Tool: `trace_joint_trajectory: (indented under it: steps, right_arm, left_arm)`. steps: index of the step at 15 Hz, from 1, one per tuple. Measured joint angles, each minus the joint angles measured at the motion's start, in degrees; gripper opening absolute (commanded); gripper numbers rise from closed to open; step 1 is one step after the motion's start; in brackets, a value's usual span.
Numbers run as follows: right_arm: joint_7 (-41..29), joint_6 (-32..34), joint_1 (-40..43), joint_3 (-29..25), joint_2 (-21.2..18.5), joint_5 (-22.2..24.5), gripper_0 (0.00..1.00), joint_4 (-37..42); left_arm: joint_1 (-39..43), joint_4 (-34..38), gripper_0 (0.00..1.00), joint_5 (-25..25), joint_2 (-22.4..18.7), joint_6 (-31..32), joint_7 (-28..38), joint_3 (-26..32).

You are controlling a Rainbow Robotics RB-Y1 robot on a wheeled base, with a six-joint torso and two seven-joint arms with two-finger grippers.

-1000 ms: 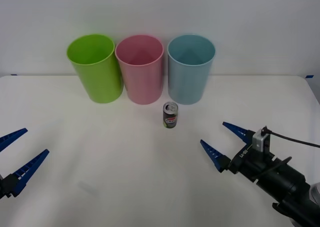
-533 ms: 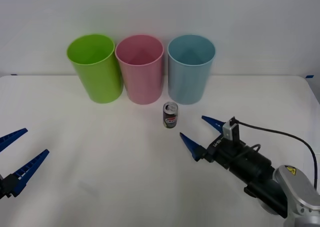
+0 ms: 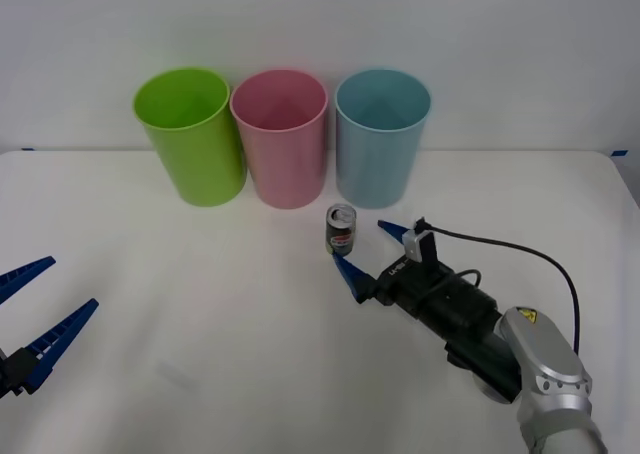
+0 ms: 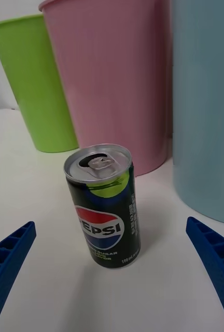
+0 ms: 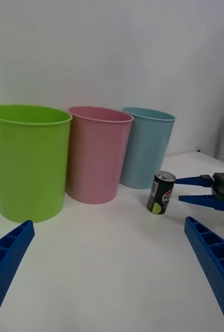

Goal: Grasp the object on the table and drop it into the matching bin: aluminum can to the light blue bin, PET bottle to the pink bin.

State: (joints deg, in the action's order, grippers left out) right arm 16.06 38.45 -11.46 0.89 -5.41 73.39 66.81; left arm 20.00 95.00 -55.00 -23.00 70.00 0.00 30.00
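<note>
**Operator:** What's on the table (image 3: pixel 150 304) in front of me?

**Observer:** You have three bins in a row at the far side: a lime green bin (image 3: pixel 190 134) on the left, the pink bin (image 3: pixel 280 139) in the middle, the light blue bin (image 3: pixel 381 136) on the right. The aluminum can (image 3: pixel 341 230) stands upright just in front of the gap between pink and light blue, near both and touching neither.

**Operator:** And my right gripper?

**Observer:** Your right gripper (image 3: pixel 372 247) sits low over the table, right beside the can, its jaws spread wide. One blue finger (image 3: pixel 349 272) lies very close to the can's base; from above you can't quite tell whether it touches, though the wrist camera shows the can (image 4: pixel 103 206) standing free ahead of the fingers. It holds nothing.

**Operator:** Left side?

**Observer:** Your left gripper (image 3: pixel 30 309) waits at the near left edge, well apart from the can, fingers also spread and holding nothing.
</note>
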Motion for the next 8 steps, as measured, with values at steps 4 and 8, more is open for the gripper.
trace_joint_trajectory:
  steps: [4, 8]
  right_arm:
    - [1.7, -2.1, -3.5, 0.4, 1.6, 0.1, 1.0, -4.6]
    - [2.9, -7.1, -5.0, 2.4, 2.7, 0.4, 1.0, -5.0]
  left_arm:
    - [0.0, 0.0, 1.0, 0.0, 0.0, 0.0, 0.0, 0.0]
    - [0.0, 0.0, 1.0, 0.0, 0.0, 0.0, 0.0, 0.0]
